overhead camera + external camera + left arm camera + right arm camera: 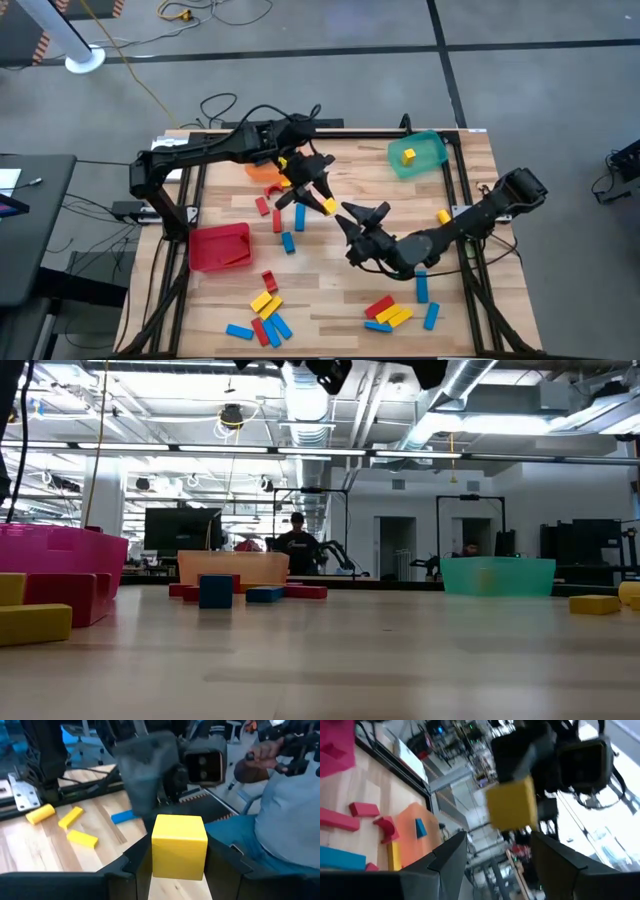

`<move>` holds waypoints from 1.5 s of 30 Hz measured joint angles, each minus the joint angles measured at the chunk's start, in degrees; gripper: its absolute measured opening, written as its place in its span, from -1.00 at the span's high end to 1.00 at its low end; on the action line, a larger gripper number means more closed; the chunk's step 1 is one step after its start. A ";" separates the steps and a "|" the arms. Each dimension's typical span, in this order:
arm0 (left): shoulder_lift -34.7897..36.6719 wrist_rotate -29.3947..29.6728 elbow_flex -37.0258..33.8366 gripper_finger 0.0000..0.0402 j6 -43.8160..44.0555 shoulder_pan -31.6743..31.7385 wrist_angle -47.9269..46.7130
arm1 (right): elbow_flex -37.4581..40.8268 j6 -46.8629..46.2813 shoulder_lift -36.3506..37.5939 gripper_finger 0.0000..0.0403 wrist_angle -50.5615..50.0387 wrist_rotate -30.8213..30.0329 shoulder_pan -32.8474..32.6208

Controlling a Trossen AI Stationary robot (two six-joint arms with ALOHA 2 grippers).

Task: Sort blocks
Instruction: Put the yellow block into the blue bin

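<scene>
My left gripper [318,198] hangs over the middle of the table, shut on a yellow block [179,845]. My right gripper [362,215] faces it from the near right, open; in the right wrist view [499,842] the yellow block [512,810] floats just beyond its spread fingertips, untouched. Red, blue and yellow blocks lie flat on the wood: a few near the centre [282,222], a heap at the near left [265,312] and another at the near right [390,312]. My left gripper pinches the yellow block between its two fingers, by two opposite sides [156,851]. The fingers slant from the far left toward the near right, a little downward. The block lies along them with its free end [330,208] toward my right gripper, lifted clear of the table.
An orange bin [262,171] sits under my left arm. A green bin [425,158] at the far right holds one yellow block [408,155], and a red bin [220,248] stands at the left. A person [285,820] sits beyond the table's edge.
</scene>
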State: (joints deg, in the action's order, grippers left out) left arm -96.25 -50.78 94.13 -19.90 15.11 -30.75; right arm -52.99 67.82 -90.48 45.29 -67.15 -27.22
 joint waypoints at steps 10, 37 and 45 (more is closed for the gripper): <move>0.20 -0.22 0.00 0.31 3.94 0.00 4.41 | -3.13 4.12 0.00 -0.16 0.63 0.82 1.06; 3.32 1.05 -0.07 0.31 5.15 4.42 -0.20 | -6.84 13.36 0.00 -0.16 1.82 0.18 3.08; 3.32 1.04 -0.07 0.31 4.10 3.45 -1.10 | -6.82 11.63 0.02 -0.16 -3.65 6.91 4.08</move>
State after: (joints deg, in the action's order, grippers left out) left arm -92.92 -49.74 94.06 -15.80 18.57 -31.85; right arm -59.81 79.45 -90.45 41.64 -60.24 -23.15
